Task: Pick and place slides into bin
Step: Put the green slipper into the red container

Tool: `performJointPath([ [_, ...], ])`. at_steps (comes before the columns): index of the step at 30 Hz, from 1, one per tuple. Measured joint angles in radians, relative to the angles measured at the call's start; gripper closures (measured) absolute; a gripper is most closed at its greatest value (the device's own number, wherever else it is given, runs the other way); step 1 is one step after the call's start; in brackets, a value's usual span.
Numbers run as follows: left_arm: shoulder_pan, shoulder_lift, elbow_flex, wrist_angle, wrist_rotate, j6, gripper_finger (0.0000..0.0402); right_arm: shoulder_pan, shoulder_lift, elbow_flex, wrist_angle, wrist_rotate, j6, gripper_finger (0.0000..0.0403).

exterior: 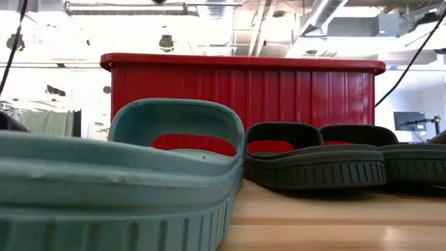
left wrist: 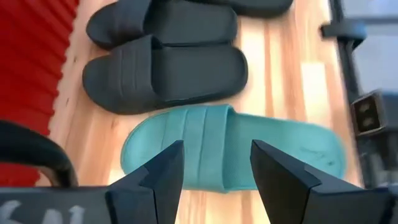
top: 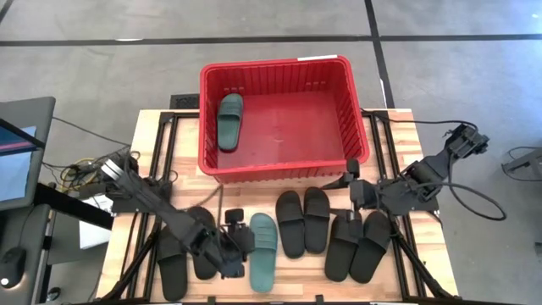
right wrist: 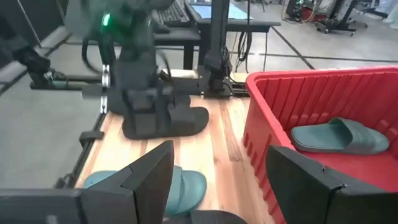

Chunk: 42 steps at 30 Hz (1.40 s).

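Note:
The red bin (top: pixel 356 110) stands at the table's far middle, and one green slide (top: pixel 229 121) lies flat on its floor at the left. A second green slide (top: pixel 262 251) lies sole down near the front edge. My left gripper (top: pixel 240 244) is open just left of it. In the left wrist view the open fingers (left wrist: pixel 214 165) hover over that slide (left wrist: pixel 230 146) without touching it. Black slides lie in pairs at the left (top: pixel 174 264), middle (top: pixel 303 222) and right (top: pixel 359 246). My right gripper (top: pixel 349 174) is open above the table by the bin's near right corner.
Black frame rails (top: pixel 161 152) run along both sides of the wooden table. A monitor (top: pixel 21 148) and cables sit off its left edge. In the low view the green slide (exterior: pixel 118 181) fills the foreground, with the bin wall (exterior: pixel 244 90) behind it.

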Motion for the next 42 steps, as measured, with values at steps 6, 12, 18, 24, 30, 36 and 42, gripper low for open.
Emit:
performJointPath([
  [6, -0.022, 0.099, 0.000, 0.065, -0.013, 0.101, 0.0227, -0.002, -0.001, 0.000, 0.017, 0.001, 0.036, 0.0163],
  [12, -0.032, 0.180, 0.000, 0.109, -0.032, 0.148, 0.0227, 0.008, -0.001, 0.000, 0.017, 0.004, 0.036, 0.0163],
  [18, -0.036, 0.267, 0.058, 0.080, -0.087, 0.208, 0.0227, 0.027, -0.001, 0.000, 0.013, 0.003, 0.029, 0.0163],
  [24, -0.030, 0.358, 0.148, -0.077, -0.132, 0.206, 0.0227, 0.043, -0.001, 0.000, -0.007, 0.004, 0.029, 0.0163],
  [30, -0.026, 0.411, 0.191, -0.148, -0.214, 0.134, 0.0227, 0.059, -0.001, 0.000, -0.017, 0.004, 0.029, 0.0163],
  [36, 0.005, 0.410, 0.193, -0.262, -0.195, -0.010, 0.0254, 0.059, -0.001, 0.000, -0.036, 0.003, 0.030, 0.0163],
  [42, 0.025, 0.409, 0.193, -0.289, -0.139, -0.028, 0.0379, 0.059, -0.001, 0.000, -0.036, 0.003, 0.029, 0.0163],
])
